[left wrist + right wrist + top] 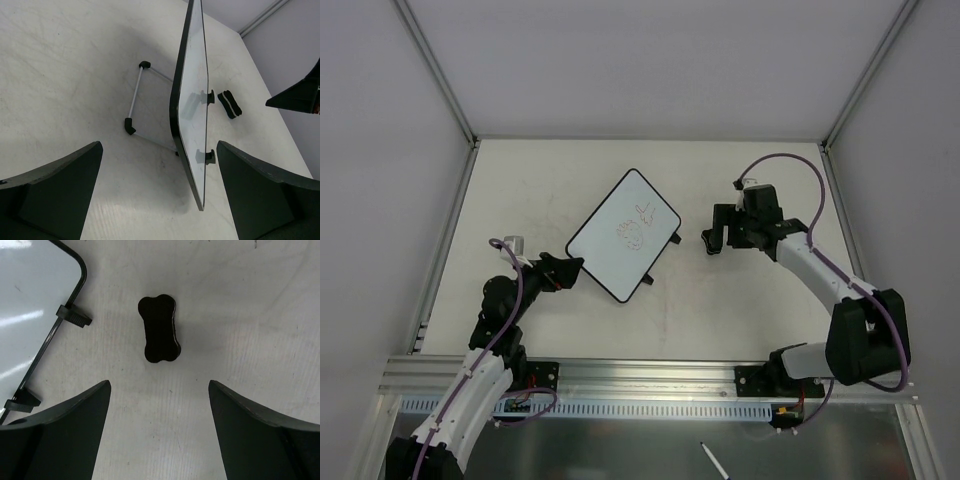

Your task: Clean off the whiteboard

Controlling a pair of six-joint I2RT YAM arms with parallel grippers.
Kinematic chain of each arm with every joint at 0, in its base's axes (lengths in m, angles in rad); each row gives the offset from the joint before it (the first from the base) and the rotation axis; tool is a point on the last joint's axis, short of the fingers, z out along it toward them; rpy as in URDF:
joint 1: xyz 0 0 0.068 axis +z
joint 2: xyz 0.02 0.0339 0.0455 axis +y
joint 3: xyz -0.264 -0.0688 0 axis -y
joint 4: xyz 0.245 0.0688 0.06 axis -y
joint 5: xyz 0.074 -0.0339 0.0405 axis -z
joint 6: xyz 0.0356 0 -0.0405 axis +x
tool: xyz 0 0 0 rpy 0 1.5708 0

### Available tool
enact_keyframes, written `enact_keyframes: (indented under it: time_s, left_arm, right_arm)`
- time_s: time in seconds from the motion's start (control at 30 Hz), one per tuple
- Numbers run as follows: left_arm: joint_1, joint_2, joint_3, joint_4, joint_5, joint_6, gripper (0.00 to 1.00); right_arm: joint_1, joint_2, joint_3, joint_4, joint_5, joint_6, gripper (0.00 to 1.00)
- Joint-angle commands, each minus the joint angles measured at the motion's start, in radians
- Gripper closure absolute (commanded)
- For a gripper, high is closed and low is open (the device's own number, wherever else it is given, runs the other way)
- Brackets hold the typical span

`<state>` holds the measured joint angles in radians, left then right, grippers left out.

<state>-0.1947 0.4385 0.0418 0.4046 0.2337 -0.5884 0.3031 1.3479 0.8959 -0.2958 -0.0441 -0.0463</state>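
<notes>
Scribbles (633, 228) in faint red mark the middle of the whiteboard (605, 250), which sits turned corner-on near the centre of the table (740, 310), between the two arms. Two small black tabs (675, 238) stick out from the edge that faces the right arm. The left gripper (565, 268) is at the board's near left corner with its fingers spread wide. In its wrist camera the board shows almost edge-on, its corner reaching in between the two fingers and closer to one of them, and I cannot see either finger touching it. A frame of thin silver rods (134, 100) with black corners lies on the table on the board's back side. The right gripper (159, 385) hangs over the table just beside the tabbed edge, its fingers also held well apart and gripping nothing. A small black bone-shaped eraser (159, 329) lies flat on the table ahead of them, in line with the gap, near the board's edge but clear of it.
</notes>
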Motion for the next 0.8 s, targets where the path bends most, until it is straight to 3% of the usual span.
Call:
enact_keyframes:
  time_s: [0.0,0.13,0.37,0.77]
  left_arm:
    - [0.005,-0.003,-0.048,0.011,0.03,0.01,0.01]
    - [0.005,0.002,-0.051,0.072,0.067,0.002,0.01]
    - [0.005,0.011,-0.092,0.223,0.107,-0.04,0.01]
    - [0.005,0.243,-0.102,0.421,0.108,-0.067,0.01]
  right_arm:
    - [0.004,0.068,0.09,-0.003,0.027,-0.021,0.18]
    - [0.005,0.163,0.153,-0.012,0.016,-0.032,0.23]
    - [0.039,0.289,0.215,-0.025,0.073,-0.055,0.23]
    - [0.067,0.415,0.29,-0.066,0.118,-0.066,0.28]
